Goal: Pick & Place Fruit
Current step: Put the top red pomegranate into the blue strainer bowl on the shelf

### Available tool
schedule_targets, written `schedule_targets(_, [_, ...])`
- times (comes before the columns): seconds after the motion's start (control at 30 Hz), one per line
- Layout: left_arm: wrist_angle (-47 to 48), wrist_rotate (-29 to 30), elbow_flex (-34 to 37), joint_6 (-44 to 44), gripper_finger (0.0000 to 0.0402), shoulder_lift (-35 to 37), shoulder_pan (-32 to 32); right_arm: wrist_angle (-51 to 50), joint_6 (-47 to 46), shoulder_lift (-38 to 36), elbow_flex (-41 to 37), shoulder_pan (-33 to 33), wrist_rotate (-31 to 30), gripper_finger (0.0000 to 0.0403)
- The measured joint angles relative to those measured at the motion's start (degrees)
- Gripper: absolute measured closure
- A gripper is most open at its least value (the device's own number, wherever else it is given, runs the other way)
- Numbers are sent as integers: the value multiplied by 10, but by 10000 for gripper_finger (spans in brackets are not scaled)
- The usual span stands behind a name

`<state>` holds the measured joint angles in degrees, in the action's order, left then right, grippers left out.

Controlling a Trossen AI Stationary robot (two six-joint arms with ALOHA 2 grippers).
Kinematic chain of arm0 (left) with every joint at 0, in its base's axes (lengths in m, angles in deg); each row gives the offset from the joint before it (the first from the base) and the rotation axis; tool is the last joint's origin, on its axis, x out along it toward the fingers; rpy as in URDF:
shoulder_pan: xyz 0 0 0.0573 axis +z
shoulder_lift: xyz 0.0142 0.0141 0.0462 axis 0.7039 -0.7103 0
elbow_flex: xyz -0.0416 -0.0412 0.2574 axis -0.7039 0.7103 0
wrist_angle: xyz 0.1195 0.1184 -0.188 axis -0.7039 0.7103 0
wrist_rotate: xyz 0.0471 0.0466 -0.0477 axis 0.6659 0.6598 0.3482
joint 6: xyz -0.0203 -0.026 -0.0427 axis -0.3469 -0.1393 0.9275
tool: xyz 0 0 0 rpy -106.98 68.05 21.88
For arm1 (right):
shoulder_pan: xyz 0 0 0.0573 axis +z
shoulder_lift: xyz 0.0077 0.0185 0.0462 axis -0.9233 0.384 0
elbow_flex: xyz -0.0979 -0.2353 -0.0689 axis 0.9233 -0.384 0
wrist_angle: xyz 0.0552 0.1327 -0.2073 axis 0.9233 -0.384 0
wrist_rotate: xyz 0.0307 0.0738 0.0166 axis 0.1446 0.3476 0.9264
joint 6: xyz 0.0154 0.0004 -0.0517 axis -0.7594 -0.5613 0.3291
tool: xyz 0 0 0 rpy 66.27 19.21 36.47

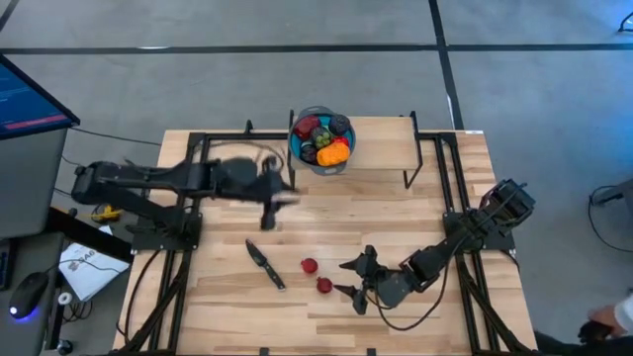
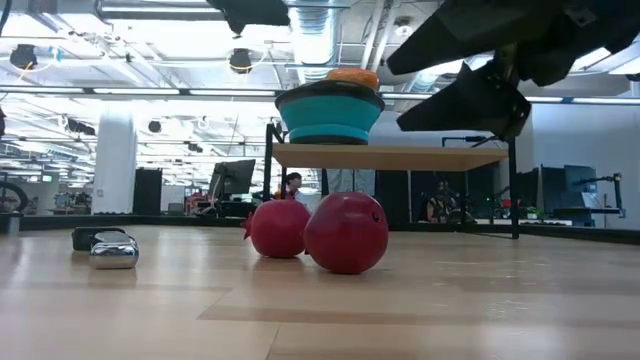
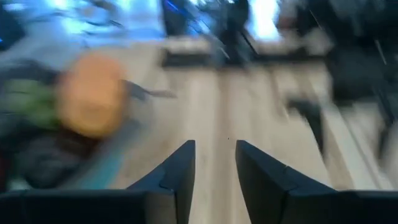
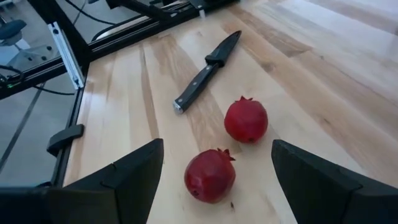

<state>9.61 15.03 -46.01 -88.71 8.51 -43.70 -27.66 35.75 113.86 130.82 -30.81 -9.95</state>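
Two small dark red pomegranate-like fruits lie on the table side by side, one [image 1: 310,265] [image 4: 246,119] and the other [image 1: 323,285] [image 4: 210,175]. My right gripper [image 1: 353,280] [image 4: 216,149] hovers just right of them, open, its fingers standing wide and pointing towards the nearer fruit without touching it. A teal bowl [image 1: 294,148] [image 2: 329,110] on a raised wooden shelf holds the other fruit: orange [image 1: 334,153], red, pale green and dark pieces. My left gripper [image 1: 287,198] [image 3: 214,168] hangs in front of the bowl, open and empty, blurred.
A black-handled knife [image 1: 265,265] [image 4: 205,71] lies on the table left of the two red fruits. The shelf [image 1: 396,148] stands on thin black legs at the far edge. Bare wood stretches between the shelf and the fruits. A person's hand shows at the right edge [image 1: 618,314].
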Motion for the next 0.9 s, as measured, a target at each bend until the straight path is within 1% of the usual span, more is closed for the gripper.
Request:
schedule_targets(0.07, [30,-15,7,-57,279,-1,-23,-6,-7,0,0,6,0,111])
schedule_targets(0.13, [23,-22,28,-97,259,-6,-54,-12,-11,0,0,12,0,111])
schedule_targets(0.23, [6,-26,80,-110,214,-13,-101,-11,-19,0,0,21,-4,111])
schedule_targets(0.33, [-59,-27,146,-71,158,-27,-137,-10,-26,0,0,29,-24,111])
schedule_targets(0.43, [-183,-25,208,-11,108,-61,-164,-10,-34,0,0,35,-41,111])
schedule_targets(0.53, [-300,-1,255,19,77,-118,-186,-8,-34,0,0,36,-44,111])
schedule_targets(0.63, [-386,53,270,20,63,-179,-201,-7,-36,0,0,36,-44,111])
schedule_targets(0.7, [-420,81,271,21,60,-218,-203,-3,-36,0,0,34,-44,111])
schedule_targets(0.8, [-485,84,271,21,63,-274,-199,-3,-39,0,0,34,-44,111])
schedule_targets(0.9, [-539,75,271,21,68,-321,-194,-3,-47,0,0,34,-44,111])
